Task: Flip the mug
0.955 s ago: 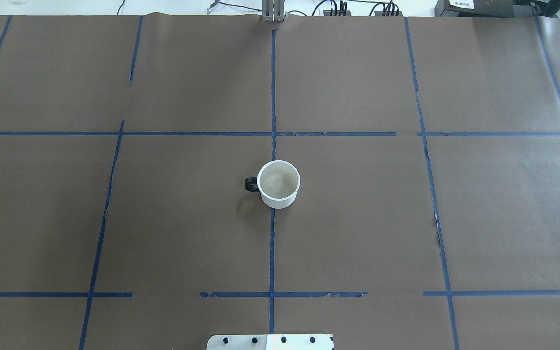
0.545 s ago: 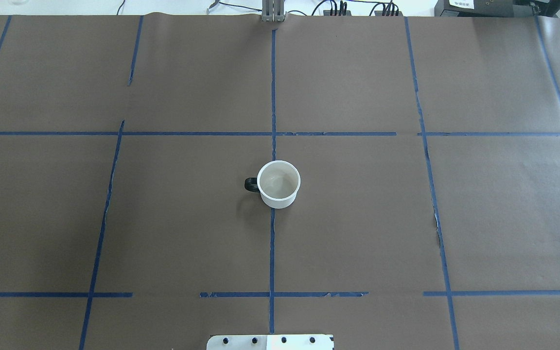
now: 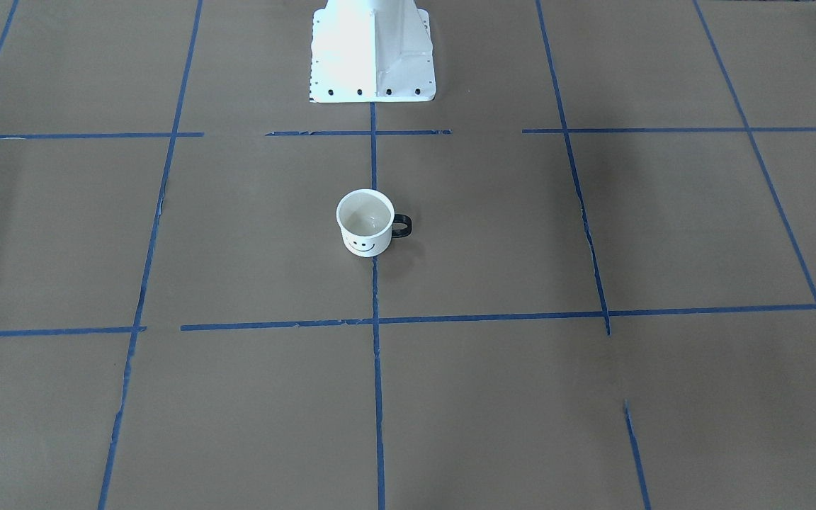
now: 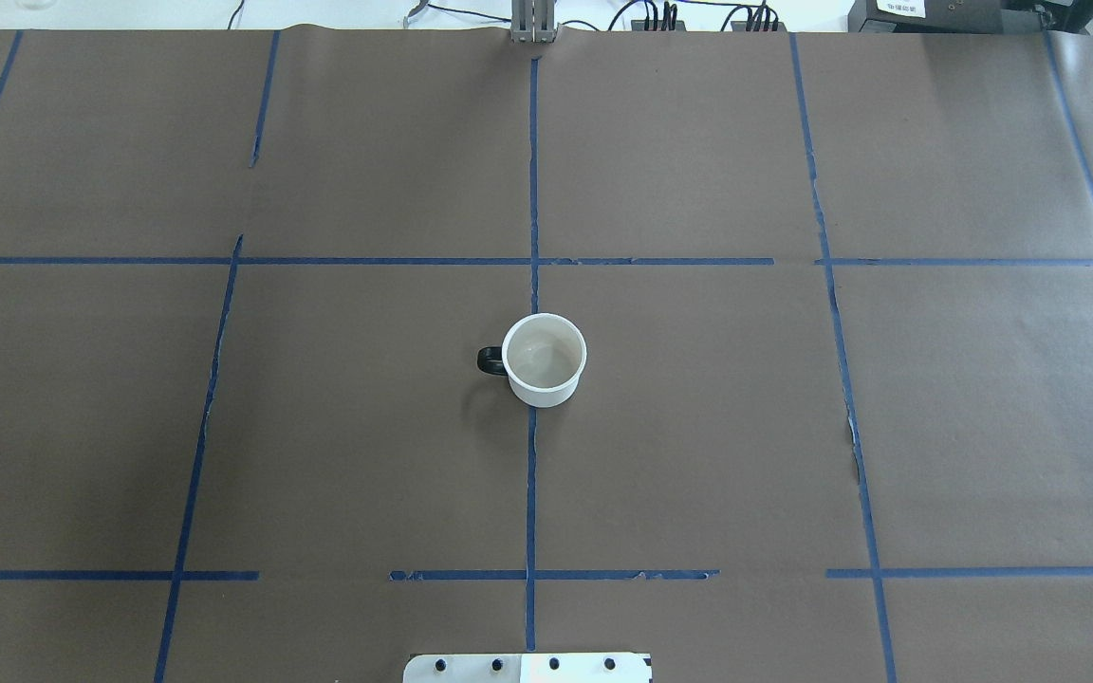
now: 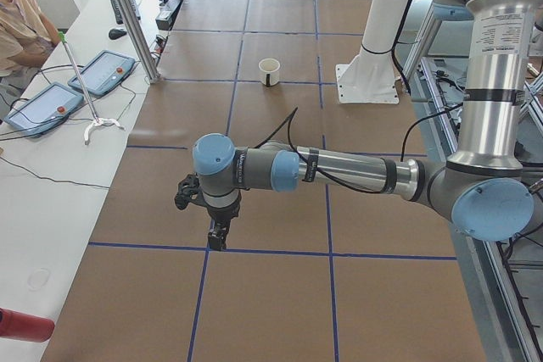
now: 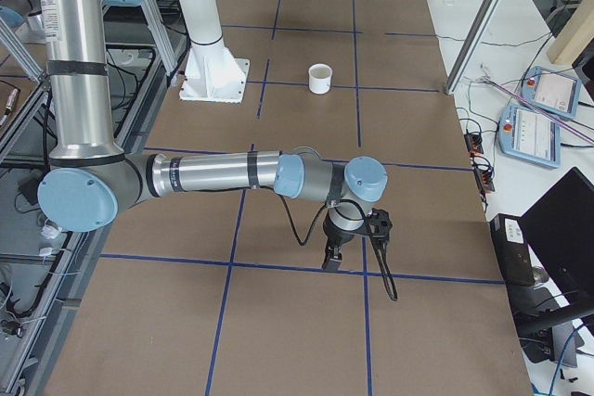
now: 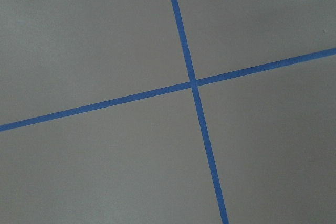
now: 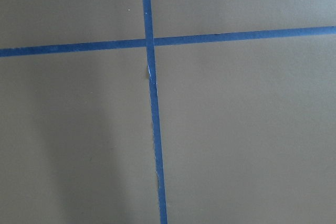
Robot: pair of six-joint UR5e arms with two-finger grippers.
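Note:
The small white mug [image 4: 544, 359] stands upright, mouth up, in the middle of the table. Its black handle [image 4: 490, 359] points to the overhead view's left. In the front-facing view the mug [image 3: 365, 222] shows its black smiley face. It also shows in the left side view [image 5: 269, 71] and the right side view [image 6: 320, 79]. My left gripper [image 5: 217, 237] hangs high over the table far from the mug, near the table's left end. My right gripper [image 6: 332, 258] hangs likewise near the right end. I cannot tell whether either is open or shut.
The table is covered in brown paper with blue tape lines [image 4: 532, 190]. The robot's white base [image 3: 372, 49] stands behind the mug. Teach pendants [image 5: 102, 71] and cables lie on the side bench, where a person [image 5: 17, 23] sits.

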